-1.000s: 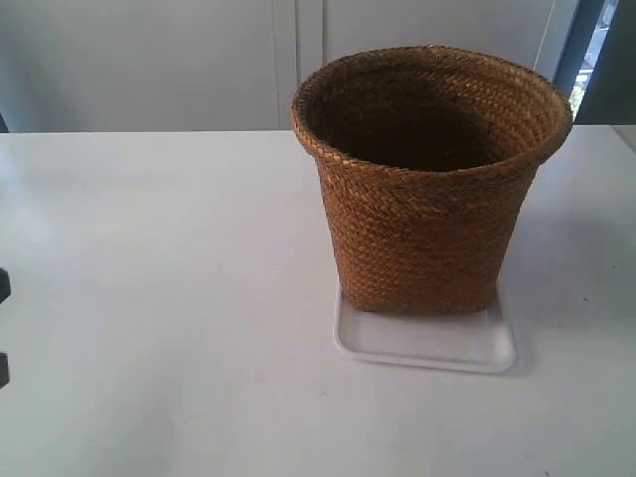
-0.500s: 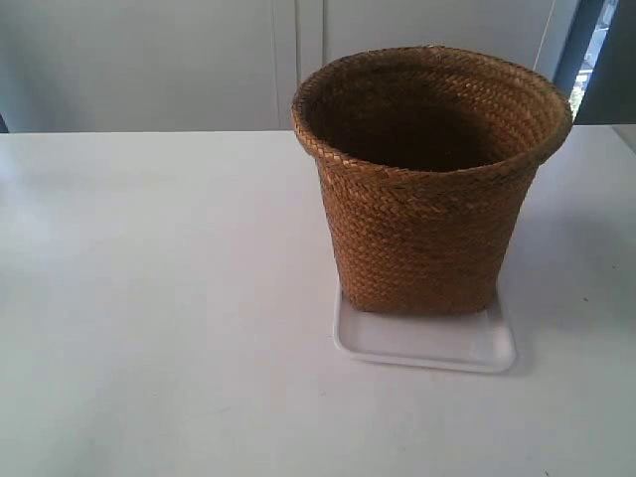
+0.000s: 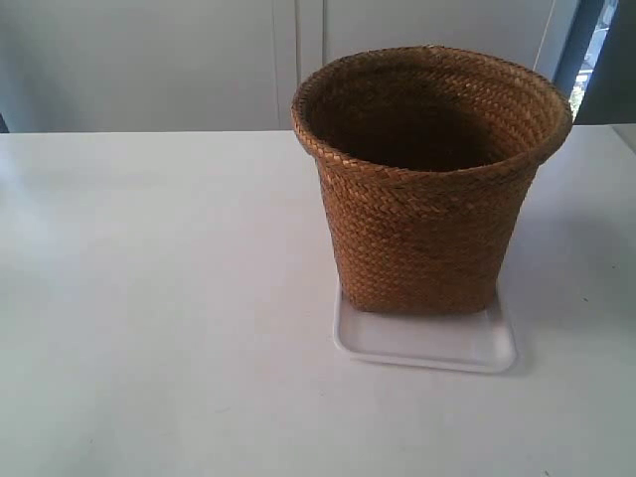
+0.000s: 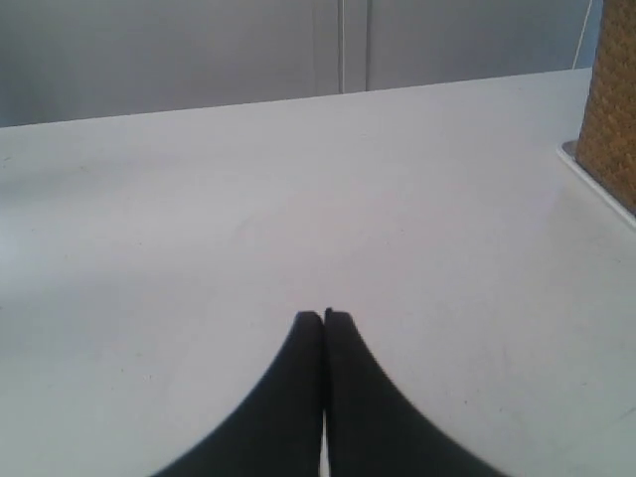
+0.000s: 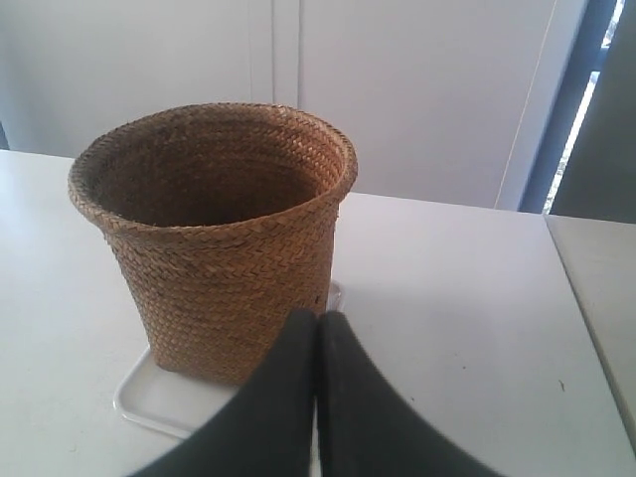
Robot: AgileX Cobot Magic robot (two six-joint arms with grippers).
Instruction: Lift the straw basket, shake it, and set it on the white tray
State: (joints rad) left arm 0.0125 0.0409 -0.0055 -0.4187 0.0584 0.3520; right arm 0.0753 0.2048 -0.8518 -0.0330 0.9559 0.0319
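Note:
The straw basket (image 3: 427, 179) stands upright on the white tray (image 3: 427, 343), its base toward the tray's far side, its inside dark. The right wrist view shows the same basket (image 5: 214, 238) on the tray (image 5: 149, 397), with my right gripper (image 5: 318, 316) shut and empty, pulled back from the basket's wall. My left gripper (image 4: 324, 316) is shut with nothing in it, low over bare table; the basket's edge (image 4: 611, 119) and a tray corner (image 4: 586, 174) show far off to one side. Neither arm appears in the exterior view.
A white table (image 3: 149, 298) carries everything. Pale cabinet doors (image 3: 298, 60) stand behind it. In the right wrist view a seam (image 5: 581, 298) marks the table's side edge next to a second surface.
A dark piece of an arm at the exterior view's left edge a second ago has left the picture. The basket and tray have not moved.

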